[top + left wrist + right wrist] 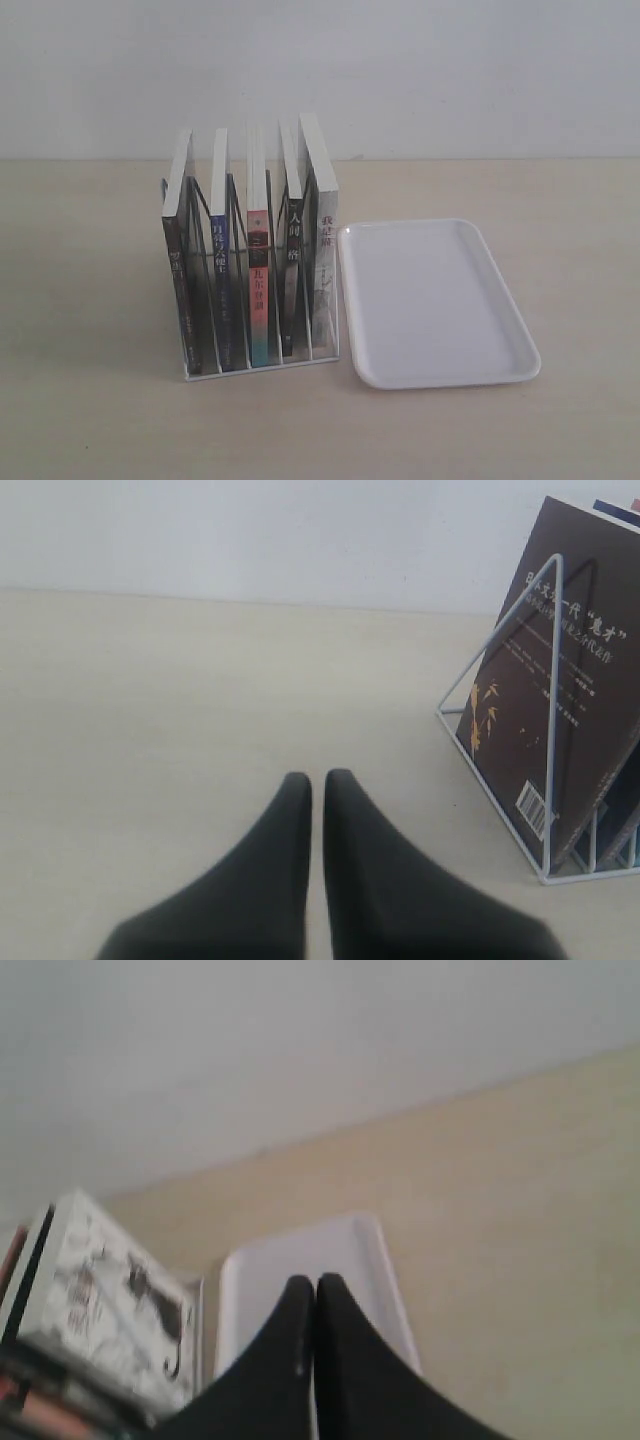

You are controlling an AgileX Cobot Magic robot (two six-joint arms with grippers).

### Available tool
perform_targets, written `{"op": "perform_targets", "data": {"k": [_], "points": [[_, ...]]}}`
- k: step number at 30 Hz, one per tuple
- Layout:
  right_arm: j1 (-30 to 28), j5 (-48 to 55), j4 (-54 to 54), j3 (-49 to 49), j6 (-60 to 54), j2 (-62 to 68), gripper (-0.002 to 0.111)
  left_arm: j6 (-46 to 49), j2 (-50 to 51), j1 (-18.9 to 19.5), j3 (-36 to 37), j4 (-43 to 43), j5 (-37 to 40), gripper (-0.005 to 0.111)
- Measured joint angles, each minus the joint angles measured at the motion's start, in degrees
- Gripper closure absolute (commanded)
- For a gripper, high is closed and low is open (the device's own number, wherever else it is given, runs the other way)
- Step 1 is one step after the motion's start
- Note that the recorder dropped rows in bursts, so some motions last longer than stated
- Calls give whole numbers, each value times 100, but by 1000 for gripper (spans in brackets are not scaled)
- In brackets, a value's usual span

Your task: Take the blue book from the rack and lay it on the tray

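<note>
Blue book (221, 262) stands upright in the rack (262, 367), slot 2 of 5 counted from the rack end farthest from the tray (430, 300), with books close on both sides. Tray lies just beside the rack. Left gripper (318, 777): fingers together, holding nothing, near the rack's outer end. Right gripper (314, 1281): fingers together, holding nothing, short of the tray beside the rack. Book is probably light, thin, a bit floppy, and its cover may slip. Best hold is the top edge above the rack dividers, pinched across its thickness.
</note>
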Motion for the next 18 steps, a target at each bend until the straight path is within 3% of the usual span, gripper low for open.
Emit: {"op": "perform_targets", "data": {"k": [4, 9, 13, 18], "points": [[0, 599, 1311, 0, -991, 394, 108, 0, 0, 0, 0, 0, 0, 102], [0, 682, 2140, 0, -1553, 778, 108, 0, 0, 0, 0, 0, 0, 102], [0, 783, 3209, 0, -3243, 1133, 107, 0, 0, 0, 0, 0, 0, 102], [125, 1425, 4901, 0, -5380, 1564, 81, 0, 0, 0, 0, 0, 0, 102]]}}
